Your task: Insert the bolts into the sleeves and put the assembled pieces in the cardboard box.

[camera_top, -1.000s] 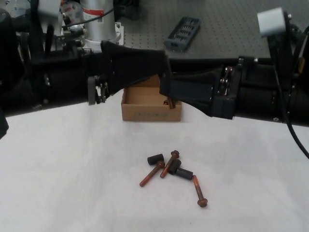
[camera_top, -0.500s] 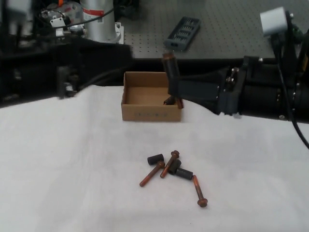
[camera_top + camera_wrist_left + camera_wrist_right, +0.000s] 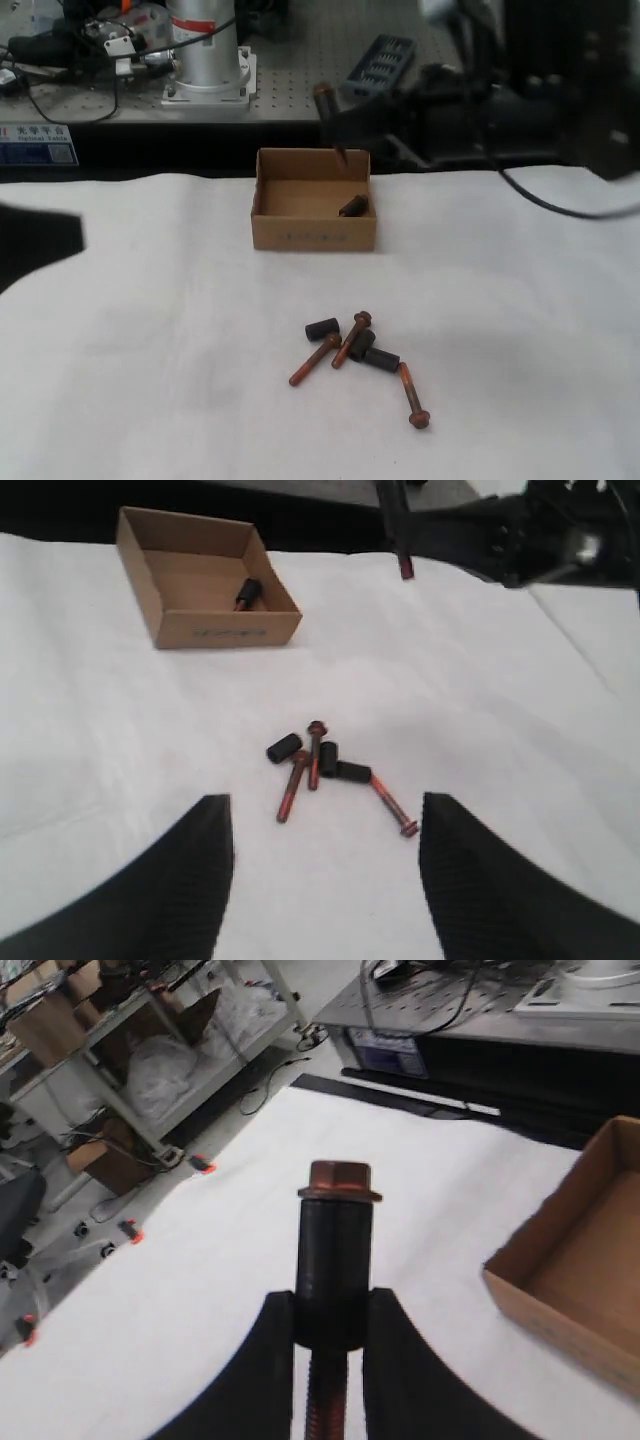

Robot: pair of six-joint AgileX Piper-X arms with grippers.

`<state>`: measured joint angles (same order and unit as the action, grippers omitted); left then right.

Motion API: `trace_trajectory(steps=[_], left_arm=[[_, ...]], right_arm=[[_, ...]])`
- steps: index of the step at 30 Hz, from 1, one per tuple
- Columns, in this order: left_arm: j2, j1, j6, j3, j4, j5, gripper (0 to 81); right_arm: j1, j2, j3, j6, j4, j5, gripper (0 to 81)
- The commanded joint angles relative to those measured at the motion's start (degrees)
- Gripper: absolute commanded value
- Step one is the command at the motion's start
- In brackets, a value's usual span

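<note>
My right gripper is shut on a copper bolt inside a black sleeve, head pointing away from the wrist. In the high view this gripper holds the piece above the back edge of the cardboard box. One assembled piece lies in the box's right corner. Three loose bolts and three black sleeves lie in a cluster on the white cloth in front of the box. My left gripper stands open above the cloth, short of the cluster, nothing between its fingers.
A dark part of an arm shows at the left edge of the bench. Behind the box, on the perforated bench, stand a metal post on its base and a dark ribbed block. White cloth lies around the cluster.
The left arm has pulled away from the box to the left. The right arm has moved back and down with the sleeved bolt in its gripper.
</note>
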<state>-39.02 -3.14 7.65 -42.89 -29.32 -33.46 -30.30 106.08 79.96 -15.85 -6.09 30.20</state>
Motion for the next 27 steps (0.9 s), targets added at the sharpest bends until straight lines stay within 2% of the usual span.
trace_trajectory(steps=[1, 7, 12, 18, 20, 23, 25, 27], left_arm=[[2.2, 0.1, -1.9, -0.3, -5.0, 1.8, 40.7], [5.7, 0.1, -1.9, -0.3, -5.3, 1.8, 40.7], [5.6, 0.1, -1.9, -0.3, -5.3, 1.9, 40.7], [5.6, 0.1, -1.9, -0.3, -5.3, 1.9, 40.7], [5.6, 0.1, -1.9, -0.3, -5.3, 1.9, 40.7], [5.3, 0.1, -1.9, -0.3, -5.3, 1.9, 40.7], [5.3, 0.1, -1.9, -0.3, -5.3, 1.9, 40.7], [5.3, 0.1, -1.9, -0.3, -5.3, 2.4, 40.7]], right_arm=[[0.5, 4.3, 3.0, 0.5, -1.1, -1.2, 2.8], [0.6, 19.7, 21.6, 0.5, -10.4, -3.5, 2.8], [0.6, 29.0, 33.1, 0.5, -19.8, -6.8, 2.8], [0.8, 32.5, 36.9, 0.5, -22.7, -9.1, 2.7], [1.0, 32.5, 36.9, 0.7, -22.7, -9.2, 0.3], [1.1, 32.5, 36.9, 1.8, -22.7, -10.1, 14.3], [1.1, 32.5, 36.9, 1.8, -23.1, -10.4, 27.6], [1.1, 32.5, 36.9, 1.8, -23.7, -10.4, 35.4]])
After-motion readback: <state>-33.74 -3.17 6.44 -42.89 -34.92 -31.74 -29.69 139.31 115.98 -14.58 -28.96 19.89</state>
